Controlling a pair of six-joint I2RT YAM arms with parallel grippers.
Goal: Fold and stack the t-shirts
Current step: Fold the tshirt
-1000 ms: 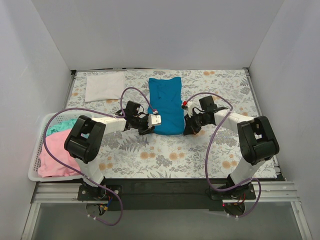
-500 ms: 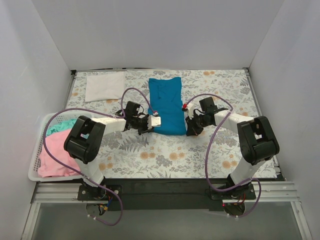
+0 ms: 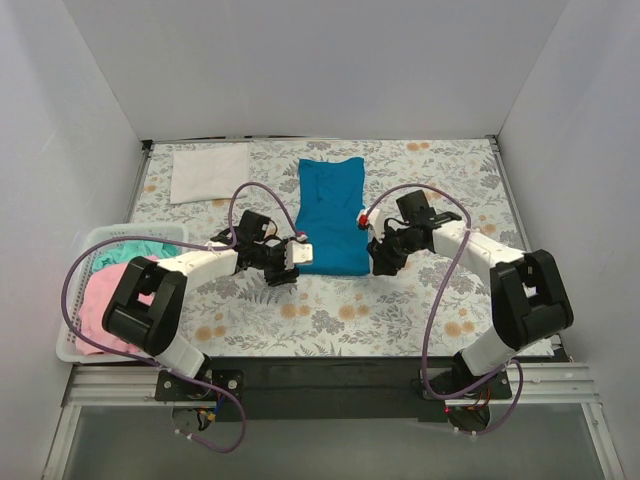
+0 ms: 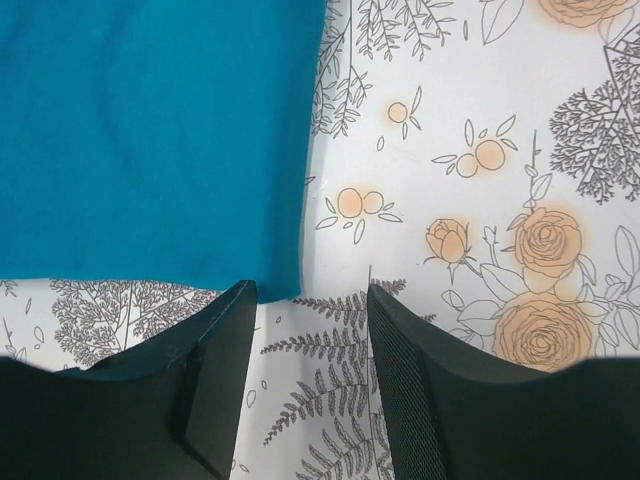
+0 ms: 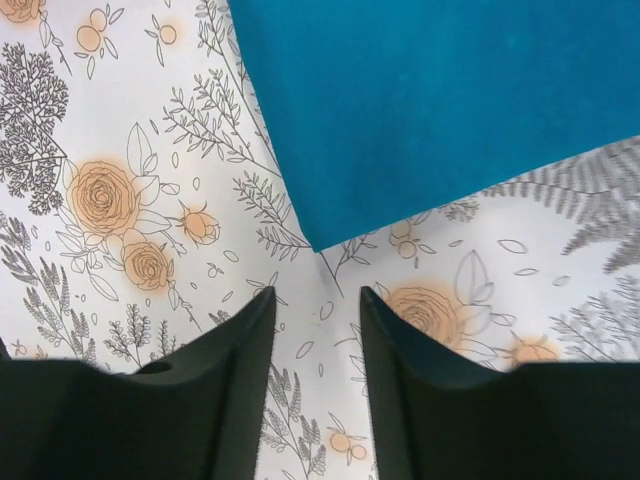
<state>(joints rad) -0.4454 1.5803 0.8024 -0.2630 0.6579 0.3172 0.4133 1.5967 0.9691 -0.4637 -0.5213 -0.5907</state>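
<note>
The teal-blue t-shirt [image 3: 331,215] lies flat on the flowered table, folded into a long strip with its sleeves tucked in. My left gripper [image 3: 291,262] is open and empty just off the shirt's near left corner [image 4: 275,280]. My right gripper [image 3: 378,262] is open and empty just off its near right corner [image 5: 320,235]. Neither gripper touches the cloth. A folded white t-shirt [image 3: 209,172] lies at the far left. Pink [image 3: 104,310] and mint green [image 3: 128,250] shirts lie in the basket.
A white slatted plastic basket [image 3: 72,320] stands at the table's left edge. Grey walls close in the table on the left, back and right. Purple cables loop over both arms.
Both grippers have opened and come off the shirt's lower corners. The left gripper has shifted left and the shirt's bottom edge now lies flat.
</note>
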